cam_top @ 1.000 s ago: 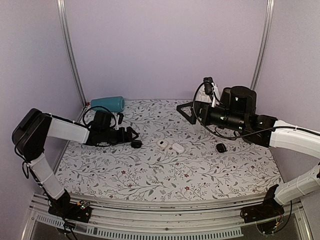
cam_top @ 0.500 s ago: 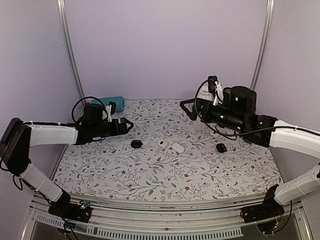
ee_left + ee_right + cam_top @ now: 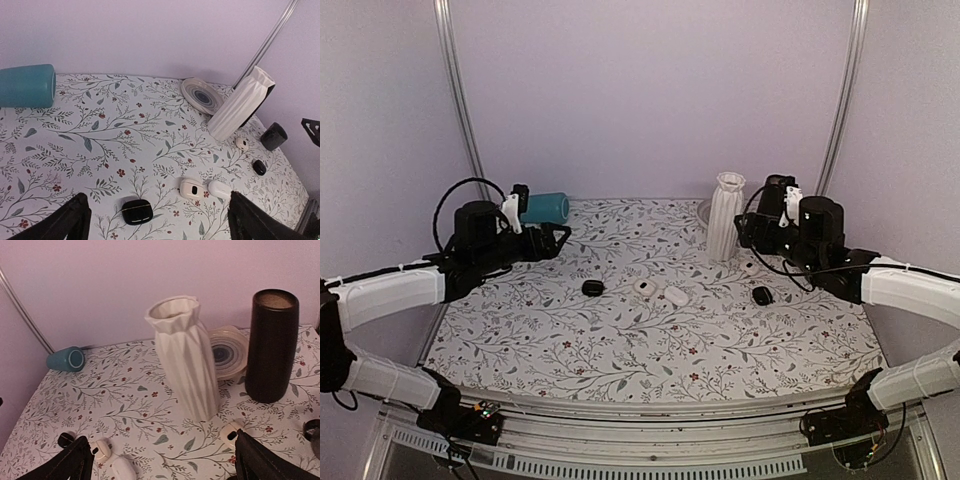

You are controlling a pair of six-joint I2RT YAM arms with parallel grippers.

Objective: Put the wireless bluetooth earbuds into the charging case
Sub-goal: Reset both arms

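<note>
The left hand (image 3: 156,199) hangs above the floral bench (image 3: 100,130) with its fingers spread wide and nothing between them. The charging case (image 3: 136,212) lies on the bench below and just ahead of this hand, nearer its left finger. It is a small glossy black pebble with its lid shut and a thin pale seam across the top. A white oval case (image 3: 192,189) with a dark slot lies just to the right of it. The right hand (image 3: 160,437) is likewise wide open and empty. A white ribbed vase (image 3: 187,360) stands upright close in front of it, and the black case lies well off to its left.
</note>
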